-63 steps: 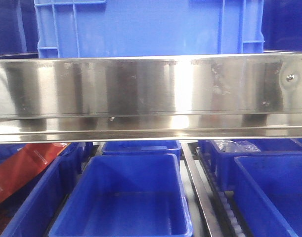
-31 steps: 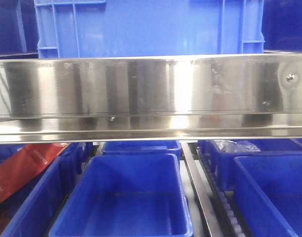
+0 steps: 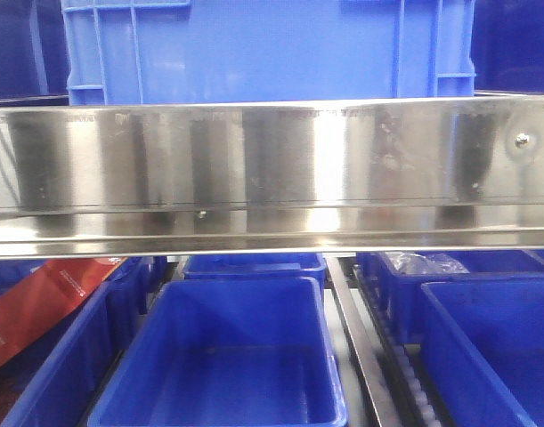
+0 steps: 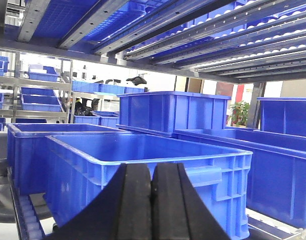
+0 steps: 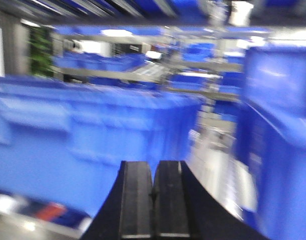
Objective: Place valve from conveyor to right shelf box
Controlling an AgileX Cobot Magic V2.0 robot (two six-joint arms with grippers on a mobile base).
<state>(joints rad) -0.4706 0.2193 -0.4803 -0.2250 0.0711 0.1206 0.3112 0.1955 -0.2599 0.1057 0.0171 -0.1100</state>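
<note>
A shiny steel shelf rail (image 3: 272, 169) blocks my front view, smooth blue plastic bins (image 3: 227, 356) below it. My left gripper (image 4: 151, 200) and right gripper (image 5: 153, 200) are both pressed together, empty. I see no valve.

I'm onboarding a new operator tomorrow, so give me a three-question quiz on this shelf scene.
1. True or false: the left pincer is shut with nothing between its fingers.
2. Which wrist view is motion-blurred? A) left B) right
3. Fill in: in the front view, a ___ packet lies at lower left beside the blue bin.

Key: 1 true; 2 B, the right pincer's view is smeared; 3 red.
</note>
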